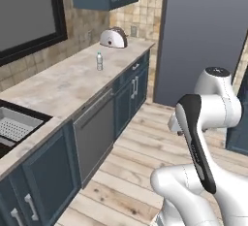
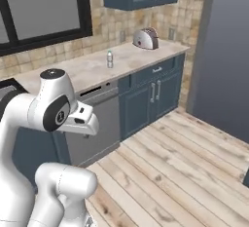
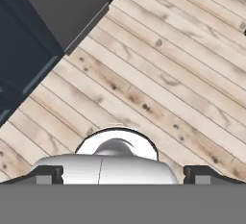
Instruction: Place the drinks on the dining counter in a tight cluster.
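Observation:
A small clear water bottle with a blue cap (image 1: 99, 61) (image 2: 110, 59) stands upright on the marble counter (image 1: 58, 87) (image 2: 87, 72) under the window, well ahead of the arm. It is the one drink in sight. The dining counter is out of view. My arm is folded close to the base, far short of the bottle. In the hand view my gripper (image 3: 124, 174) points down at the plank floor (image 3: 158, 74). Its two dark fingertips (image 3: 48, 174) stand wide apart and open, with nothing between them.
A toaster (image 1: 114, 38) (image 2: 145, 38) sits at the far end of the counter. A sink (image 1: 14, 123) is set in its near left end. Blue cabinets and a grey dishwasher front (image 1: 97, 133) line the floor's edge. A tall grey panel (image 1: 203, 36) rises beyond.

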Robot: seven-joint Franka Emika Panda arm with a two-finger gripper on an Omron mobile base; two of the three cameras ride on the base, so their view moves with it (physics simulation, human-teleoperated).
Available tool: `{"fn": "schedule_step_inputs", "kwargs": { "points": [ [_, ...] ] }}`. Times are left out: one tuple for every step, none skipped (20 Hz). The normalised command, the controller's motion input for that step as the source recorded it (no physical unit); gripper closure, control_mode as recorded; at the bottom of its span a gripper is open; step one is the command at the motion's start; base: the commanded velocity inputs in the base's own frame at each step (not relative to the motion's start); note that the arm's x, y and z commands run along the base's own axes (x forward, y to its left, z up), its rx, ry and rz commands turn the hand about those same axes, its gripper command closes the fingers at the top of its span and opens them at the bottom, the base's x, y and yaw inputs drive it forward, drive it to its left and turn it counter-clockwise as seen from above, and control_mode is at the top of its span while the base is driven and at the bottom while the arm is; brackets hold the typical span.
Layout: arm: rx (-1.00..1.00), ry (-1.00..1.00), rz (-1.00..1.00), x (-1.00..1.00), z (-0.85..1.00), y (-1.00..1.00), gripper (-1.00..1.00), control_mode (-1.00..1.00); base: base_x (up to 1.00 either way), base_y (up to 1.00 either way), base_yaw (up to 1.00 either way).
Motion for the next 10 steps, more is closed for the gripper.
{"fn": "schedule_step_inputs", "kwargs": {
  "points": [
    [0.0,0.0,0.0,0.0,0.0,0.0,-1.0,1.0,1.0,-0.59,0.57],
    [0.0,0.0,0.0,0.0,0.0,0.0,-1.0,1.0,1.0,-0.61,0.56],
    [0.0,0.0,0.0,0.0,0.0,0.0,-1.0,1.0,1.0,-0.68,0.51],
    [0.0,0.0,0.0,0.0,0.0,0.0,-1.0,1.0,1.0,-0.81,0.46],
    [0.0,0.0,0.0,0.0,0.0,0.0,-1.0,1.0,1.0,-0.86,0.43],
    [0.0,0.0,0.0,0.0,0.0,0.0,-1.0,1.0,1.0,-0.84,0.41],
    [0.0,0.0,0.0,0.0,0.0,0.0,-1.0,1.0,1.0,-0.79,0.37],
    [0.0,0.0,0.0,0.0,0.0,0.0,-1.0,1.0,1.0,-0.79,0.37],
    [0.0,0.0,0.0,0.0,0.0,0.0,-1.0,1.0,1.0,-0.76,0.35],
    [0.0,0.0,0.0,0.0,0.0,0.0,-1.0,1.0,1.0,-0.76,0.35]
  ]
}}
